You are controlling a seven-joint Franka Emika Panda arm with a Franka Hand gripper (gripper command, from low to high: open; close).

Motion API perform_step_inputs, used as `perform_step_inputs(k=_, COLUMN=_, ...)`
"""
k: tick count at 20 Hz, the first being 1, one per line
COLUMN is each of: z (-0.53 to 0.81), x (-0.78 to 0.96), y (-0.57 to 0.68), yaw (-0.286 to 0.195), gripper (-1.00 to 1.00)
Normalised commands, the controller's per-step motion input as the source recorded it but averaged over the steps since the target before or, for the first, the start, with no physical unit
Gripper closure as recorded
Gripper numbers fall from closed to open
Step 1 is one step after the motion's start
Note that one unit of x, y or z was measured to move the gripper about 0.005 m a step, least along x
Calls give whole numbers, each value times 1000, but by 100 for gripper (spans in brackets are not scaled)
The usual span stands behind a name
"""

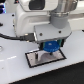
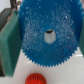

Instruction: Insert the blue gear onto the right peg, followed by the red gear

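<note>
While fingers grip one blue gear | one red gear | one plate

white table, grey plate (black-bordered)

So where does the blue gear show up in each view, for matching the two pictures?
Exterior view: the blue gear sits just below the gripper, over the black-bordered plate, a little toward the exterior view's right of centre.
Wrist view: the blue gear fills most of the picture, its centre hole visible; the red gear lies beyond its rim.
Shared landmark: the blue gear's toothed edge.
</note>
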Motion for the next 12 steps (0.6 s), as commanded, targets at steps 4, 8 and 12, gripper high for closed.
perform_step_inputs(k=4, z=286, x=190, y=0, yaw=0, gripper=100)
perform_step_inputs(k=8, z=227, x=262, y=0, yaw=0, gripper=100)
perform_step_inputs(k=12, z=-27, x=241, y=-28, yaw=0, gripper=100)
